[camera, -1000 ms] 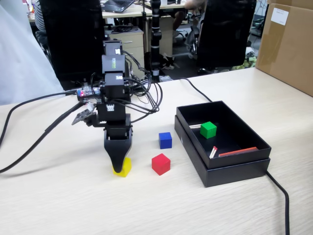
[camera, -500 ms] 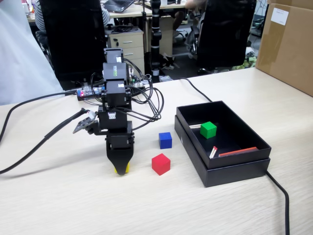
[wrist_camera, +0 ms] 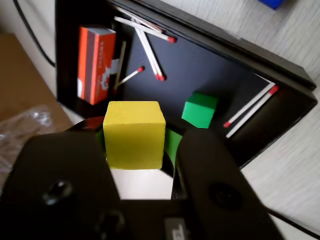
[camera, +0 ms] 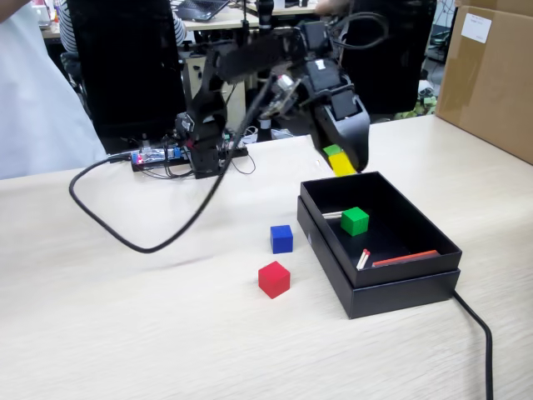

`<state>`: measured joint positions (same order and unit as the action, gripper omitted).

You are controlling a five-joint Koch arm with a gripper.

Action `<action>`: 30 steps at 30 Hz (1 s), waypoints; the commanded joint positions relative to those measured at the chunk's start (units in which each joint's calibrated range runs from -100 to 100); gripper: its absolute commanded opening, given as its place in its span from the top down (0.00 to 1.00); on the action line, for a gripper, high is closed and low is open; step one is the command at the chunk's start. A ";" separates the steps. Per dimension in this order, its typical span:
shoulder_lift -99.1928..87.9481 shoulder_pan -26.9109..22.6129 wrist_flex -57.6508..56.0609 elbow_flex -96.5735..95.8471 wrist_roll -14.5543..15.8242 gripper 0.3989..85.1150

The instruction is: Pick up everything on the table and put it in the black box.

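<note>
Gripping the yellow cube [wrist_camera: 134, 134] between its two black jaws, the tool [camera: 341, 160] is hanging in the air over the far end of the black box [camera: 400, 287], with the cube [camera: 342, 164] showing just below the jaw tips in the fixed view. In the wrist view the tool [wrist_camera: 142, 150] is closed only as far as the cube's width, one jaw pressing each side, and the box [wrist_camera: 280, 75] is lying open beneath it. Inside the box, the green cube [camera: 355, 221] is sitting on the floor toward the end nearer the arm; the wrist view is showing it [wrist_camera: 199, 110] just beside the held cube. Red-tipped matches [wrist_camera: 150, 47] are lying scattered on the box floor [camera: 363, 259], and an orange matchbox [wrist_camera: 96, 64] is resting against one inner wall. The box is sitting toward the right edge of the surface [camera: 125, 333] in the fixed view. Out on the surface, left of the box, the blue cube [camera: 281, 238] is standing near the box's side, and the red cube [camera: 274, 279] is standing a little nearer the front edge, apart from the blue one. A brown carton [camera: 487, 75] is standing at the far right corner.
</note>
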<state>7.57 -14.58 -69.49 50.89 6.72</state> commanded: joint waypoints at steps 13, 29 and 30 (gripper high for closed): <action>18.30 -1.12 -1.57 4.41 4.20 0.66; -16.70 11.58 -1.57 -3.02 -2.64 0.58; -16.01 12.21 -1.57 -4.29 -3.13 0.55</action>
<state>-5.50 -4.37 -71.12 46.51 6.08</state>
